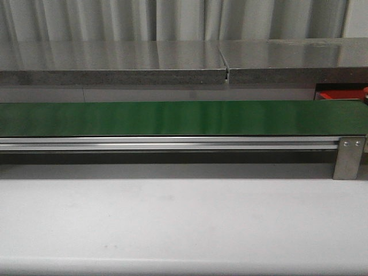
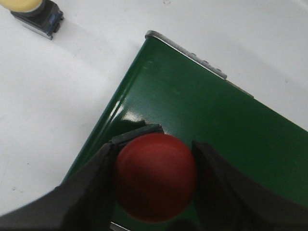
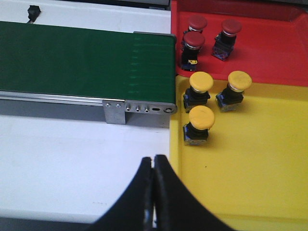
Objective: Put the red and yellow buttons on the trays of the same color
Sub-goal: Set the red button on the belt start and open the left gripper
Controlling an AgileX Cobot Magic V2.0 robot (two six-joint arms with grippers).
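Note:
In the left wrist view my left gripper (image 2: 155, 166) is shut on a red button (image 2: 155, 177), holding it over the end of the green conveyor belt (image 2: 207, 115). A yellow button (image 2: 34, 12) stands on the white table beside the belt. In the right wrist view my right gripper (image 3: 153, 161) is shut and empty, above the white table at the edge of the yellow tray (image 3: 260, 159). Three yellow buttons (image 3: 200, 86) stand in that tray. Three red buttons (image 3: 195, 42) stand in the red tray (image 3: 274, 48). Neither gripper shows in the front view.
The green belt (image 1: 184, 118) runs across the front view with a metal rail and a bracket (image 1: 349, 156) at its right end. A corner of the red tray (image 1: 339, 94) shows behind it. The white table (image 1: 172, 224) lies in front.

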